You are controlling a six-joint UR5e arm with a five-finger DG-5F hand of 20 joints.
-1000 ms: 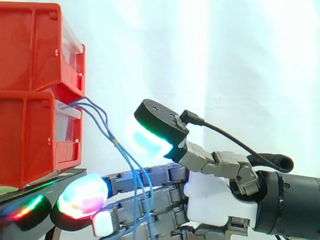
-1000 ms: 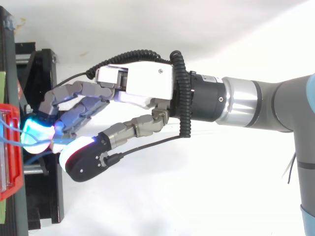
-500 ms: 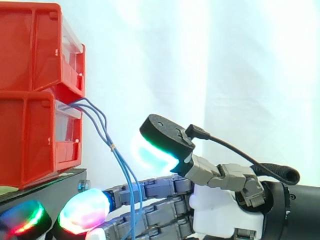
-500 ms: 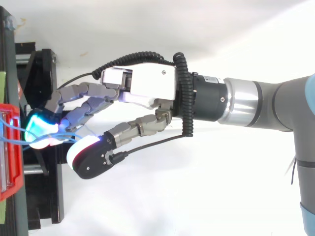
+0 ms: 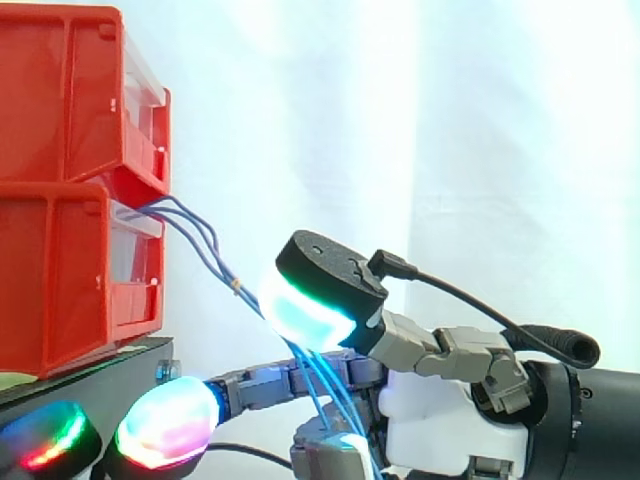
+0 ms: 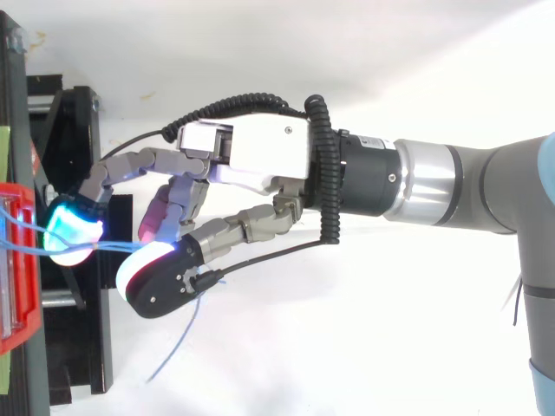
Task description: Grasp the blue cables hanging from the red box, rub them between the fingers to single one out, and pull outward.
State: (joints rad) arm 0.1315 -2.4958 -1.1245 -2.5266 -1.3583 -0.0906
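The blue cables (image 5: 226, 273) come out of the front of the lower red box (image 5: 60, 280) and run down and away from it as a small bundle. They pass under the glowing pad of the thumb (image 5: 325, 268). In the top view their free end (image 6: 179, 345) trails out past the thumb, over the white floor.

The hand (image 6: 260, 152) is only partly closed. The thumb presses down on the bundle and one finger (image 6: 169, 204) is curled in under it, so we judge that the cables are pinched between these two. Only one finger reaches straight toward the box, and it holds nothing.

We think the grasp is made and the rubbing step is now in hand. All strands seem to lie together under the thumb, so no cable is singled out yet. The next move calls for a small sliding of the thumb against the curled finger, with a light pinch, until only one strand is between them. After that comes the pull, away from the box.

On the box side the room is narrow. The straight finger's pad is just beside the edge of the black stand (image 5: 110, 370), below the box, and a push forward could strike it. On the arm's side, before the white curtain (image 5: 450, 130), the space is open, so the outward pull has free way.
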